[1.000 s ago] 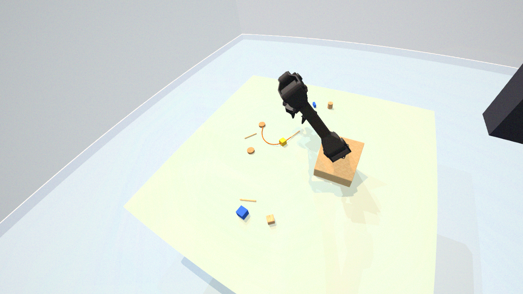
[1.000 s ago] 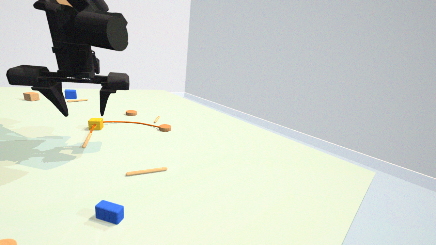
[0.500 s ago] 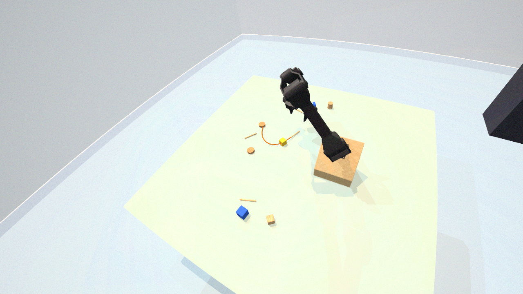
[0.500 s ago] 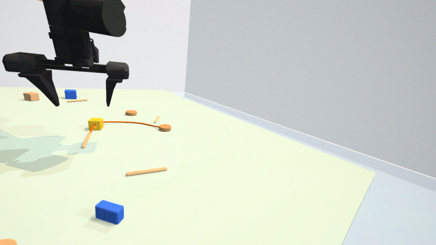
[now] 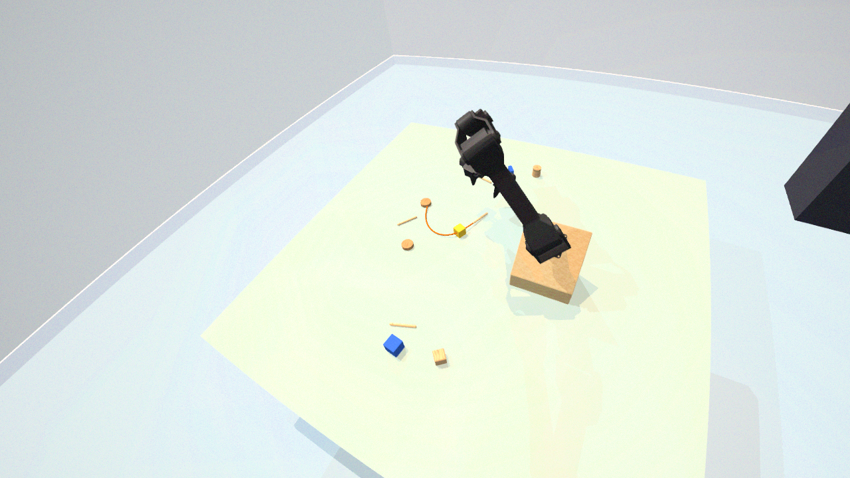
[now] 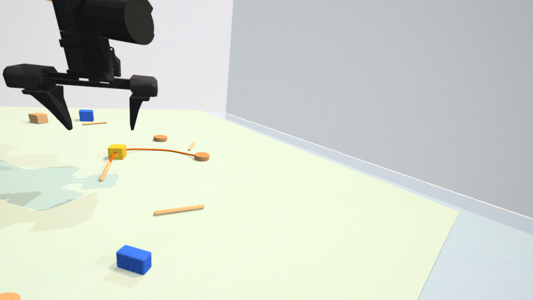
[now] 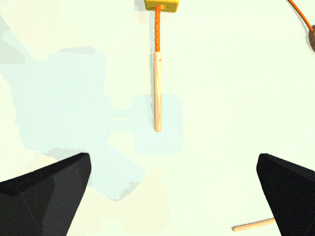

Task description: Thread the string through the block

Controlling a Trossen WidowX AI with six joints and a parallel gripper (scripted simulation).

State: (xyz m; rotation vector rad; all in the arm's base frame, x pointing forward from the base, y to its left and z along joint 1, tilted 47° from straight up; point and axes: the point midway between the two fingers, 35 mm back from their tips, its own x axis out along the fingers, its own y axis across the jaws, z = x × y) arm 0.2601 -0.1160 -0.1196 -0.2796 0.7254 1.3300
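Observation:
The small yellow block [image 5: 459,230] [image 6: 121,152] [image 7: 171,4] sits on the table. The orange string [image 5: 445,235] [image 6: 163,150] [image 7: 157,29] runs from the round wooden button [image 5: 425,202] [image 6: 201,156] [image 7: 312,39] to the block's far side, passes through the hole and comes out on the other side. The thin stick [image 5: 481,216] [image 6: 104,172] [image 7: 157,92] on its end lies on the table, outside the block and in line with it. My gripper [image 5: 484,189] [image 6: 100,128] [image 7: 176,164] is wide open and empty, raised above the table and touching nothing.
Loose sticks [image 5: 407,221] [image 5: 402,325] [image 6: 178,210] [image 7: 252,225], a second disc [image 5: 407,244] [image 6: 160,138], blue blocks [image 5: 393,345] [image 6: 133,259], a small wooden block [image 5: 439,356] [image 6: 38,118] and a cylinder [image 5: 536,170] lie around. A large wooden box [image 5: 539,276] is beneath the arm.

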